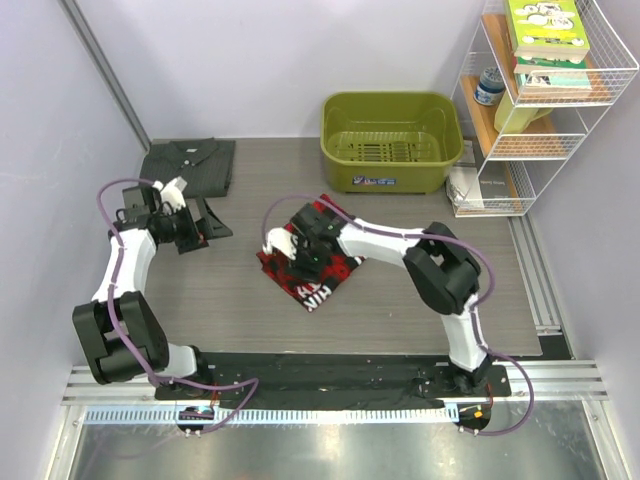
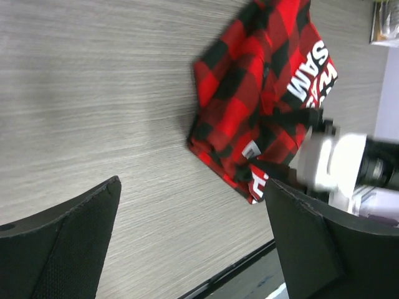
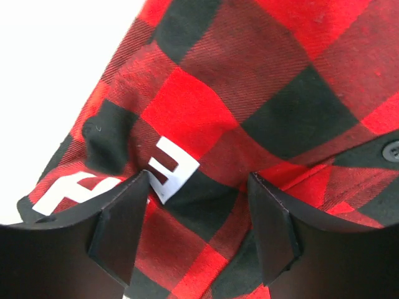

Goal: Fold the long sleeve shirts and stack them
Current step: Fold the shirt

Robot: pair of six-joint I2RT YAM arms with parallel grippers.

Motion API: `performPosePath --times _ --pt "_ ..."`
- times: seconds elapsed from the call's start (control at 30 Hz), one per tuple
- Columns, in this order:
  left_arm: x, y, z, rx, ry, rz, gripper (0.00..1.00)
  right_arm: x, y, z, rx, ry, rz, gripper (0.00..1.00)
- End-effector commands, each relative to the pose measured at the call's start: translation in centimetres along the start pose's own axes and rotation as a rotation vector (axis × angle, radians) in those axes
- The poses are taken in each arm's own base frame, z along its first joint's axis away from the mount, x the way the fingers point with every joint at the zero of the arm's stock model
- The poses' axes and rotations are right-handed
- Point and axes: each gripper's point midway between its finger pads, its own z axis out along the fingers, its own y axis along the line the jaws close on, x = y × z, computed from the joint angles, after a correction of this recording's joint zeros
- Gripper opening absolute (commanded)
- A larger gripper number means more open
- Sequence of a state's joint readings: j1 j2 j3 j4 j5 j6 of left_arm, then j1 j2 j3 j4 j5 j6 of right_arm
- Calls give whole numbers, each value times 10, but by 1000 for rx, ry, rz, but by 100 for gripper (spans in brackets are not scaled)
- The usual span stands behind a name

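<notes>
The red-and-black plaid shirt (image 1: 328, 278) lies folded into a small bundle at the table's middle, white lettering on its near edge. My right gripper (image 1: 303, 258) is low over it. In the right wrist view its fingers stand apart over the plaid fabric (image 3: 249, 81), open (image 3: 199, 187), with flat cloth between them and nothing pinched. The dark grey shirt (image 1: 190, 162) lies folded at the far left. My left gripper (image 1: 205, 222) sits just in front of it, open (image 2: 193, 230) over bare table, and its camera sees the plaid shirt (image 2: 255, 93) off to the side.
An olive green basin (image 1: 390, 140) stands at the back centre. A white wire rack (image 1: 545, 100) with books is at the back right, a booklet (image 1: 465, 185) at its foot. A black strip (image 1: 330, 375) runs along the near edge.
</notes>
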State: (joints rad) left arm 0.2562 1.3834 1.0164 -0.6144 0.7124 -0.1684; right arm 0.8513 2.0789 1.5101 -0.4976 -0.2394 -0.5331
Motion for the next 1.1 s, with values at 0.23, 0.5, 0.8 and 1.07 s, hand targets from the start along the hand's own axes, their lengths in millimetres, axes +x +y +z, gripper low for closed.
performPosePath --times 0.23,0.5,0.8,1.07 --pt "60 -33 72 197 142 -179 84 120 72 -104 -295 35 -568 76" --pt "98 -91 130 361 152 -280 74 94 17 -144 -86 1 70 79" --pt "162 -98 167 276 288 -377 66 155 19 -110 -34 171 229 77" --pt "186 -92 181 215 328 -372 60 171 11 -90 -28 212 242 76"
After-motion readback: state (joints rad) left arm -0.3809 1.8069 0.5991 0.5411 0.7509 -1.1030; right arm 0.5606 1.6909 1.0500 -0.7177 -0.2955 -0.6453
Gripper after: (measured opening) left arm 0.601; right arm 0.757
